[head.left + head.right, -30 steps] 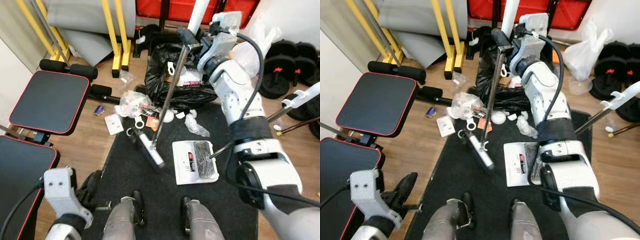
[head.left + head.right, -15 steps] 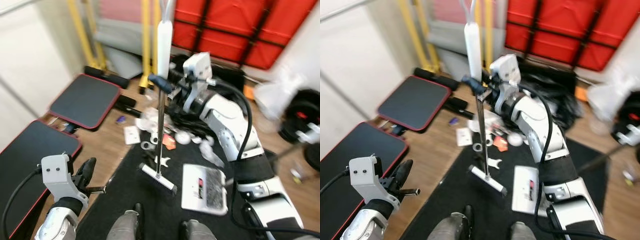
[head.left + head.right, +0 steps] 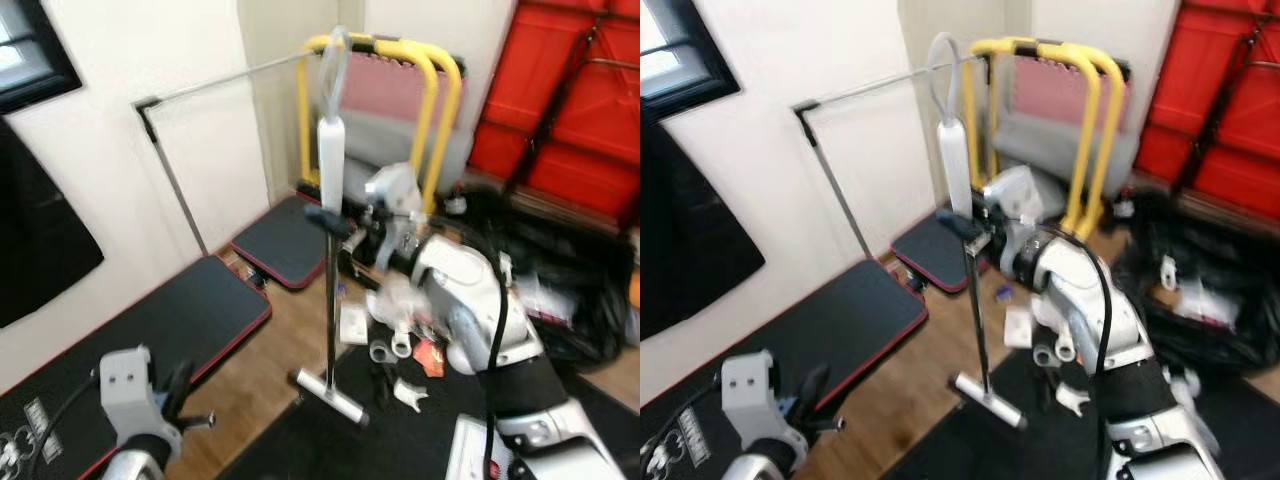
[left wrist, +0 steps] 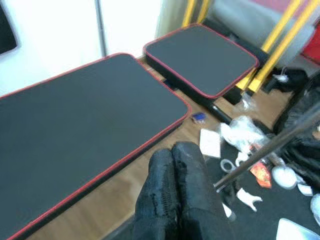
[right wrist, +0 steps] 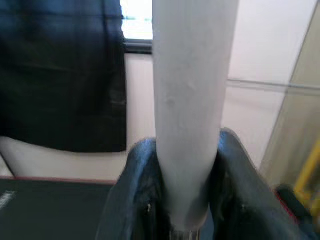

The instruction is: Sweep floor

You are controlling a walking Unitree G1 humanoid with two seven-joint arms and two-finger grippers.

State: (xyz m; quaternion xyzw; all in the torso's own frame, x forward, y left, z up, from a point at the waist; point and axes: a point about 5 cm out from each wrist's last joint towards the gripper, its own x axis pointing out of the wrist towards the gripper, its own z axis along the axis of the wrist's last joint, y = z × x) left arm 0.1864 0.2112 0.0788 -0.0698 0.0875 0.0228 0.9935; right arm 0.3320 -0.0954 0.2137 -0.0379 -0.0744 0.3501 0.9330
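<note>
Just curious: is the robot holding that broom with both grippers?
No, only the right gripper clamps the broom handle; the left gripper is shut and holds nothing.

Pretty cramped here. We've got the broom (image 3: 330, 290) standing upright with its head at the mat's (image 3: 420, 440) left edge, right next to a bare strip of wood floor (image 3: 275, 400). That strip is the only open lane, and it's narrow: the long bench (image 4: 75, 125) walls off its left side. Litter (image 3: 395, 350) clutters the mat's far edge, a black bag (image 3: 560, 290) blocks the far right, and the yellow frame (image 3: 440, 110) plus a smaller pad (image 3: 290, 240) close off the far end by the wall.
</note>
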